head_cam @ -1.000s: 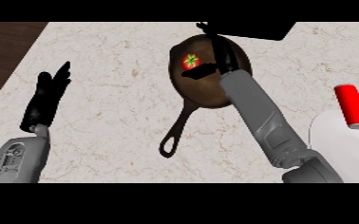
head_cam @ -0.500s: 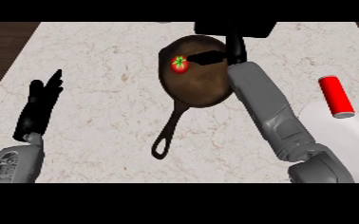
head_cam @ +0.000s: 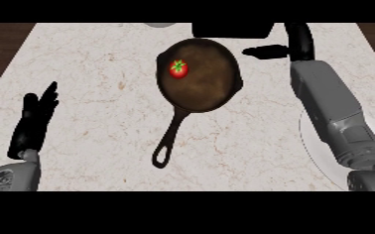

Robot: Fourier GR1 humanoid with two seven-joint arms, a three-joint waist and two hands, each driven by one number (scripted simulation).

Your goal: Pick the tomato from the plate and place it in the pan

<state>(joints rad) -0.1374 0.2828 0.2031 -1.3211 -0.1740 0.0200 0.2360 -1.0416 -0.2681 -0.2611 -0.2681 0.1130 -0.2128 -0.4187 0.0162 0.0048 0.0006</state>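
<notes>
Tomato (head_cam: 178,69) lies in the pan (head_cam: 209,87), upper left of its floor, touching no hand. Right hand (head_cam: 296,42) just beside the pan's upper right rim, fingers (head_cam: 265,51) straight, holding nothing. Left hand (head_cam: 33,124) rests at the bench's (head_cam: 95,79) left edge, fingers relaxed, empty. Plate (head_cam: 311,144) edge shows behind the right forearm.

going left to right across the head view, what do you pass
left robot hand → pan handle → tomato in the pan → right robot hand → white plate at the right edge
</notes>
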